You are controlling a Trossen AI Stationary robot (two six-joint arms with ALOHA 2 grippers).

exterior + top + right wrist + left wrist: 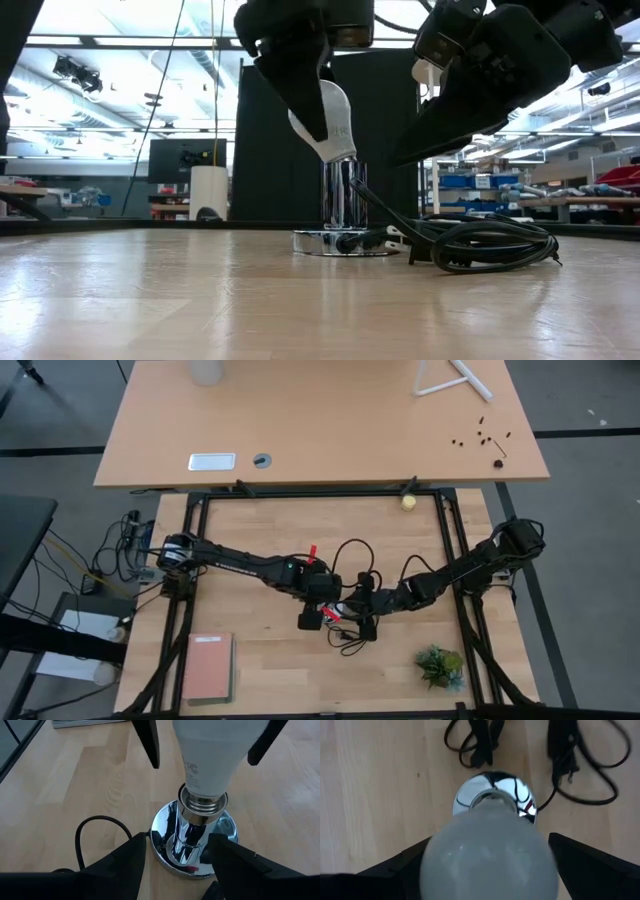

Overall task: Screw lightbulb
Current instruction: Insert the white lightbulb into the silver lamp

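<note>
The white frosted lightbulb (pixel 328 112) is between the fingers of my left gripper (pixel 318 120), which is open around it above the table's middle. Its threaded base (pixel 202 804) sits at the mouth of the chrome socket stem (pixel 342 195). The stem stands upright on its round silver disc (pixel 345 243). My right gripper (pixel 177 845) is open and points slantwise down at the stem from the table's right. Its fingertips stop just short of the stem, one to each side, and touch nothing that I can see. My left gripper has the bulb's wide round globe (pixel 436 862) between its two open fingers (pixel 395 870). It comes from above, slanting steeply down. The bulb sits neck down and a little tilted. The lower end of its threaded base (pixel 200 810) is at the top of the socket stem.
A black cord (pixel 490 245) lies coiled on the table just right of the socket. A pink notebook (pixel 210 665) lies near left and a small green plant (pixel 440 665) near right. A yellowish ball (pixel 408 502) sits at the far edge.
</note>
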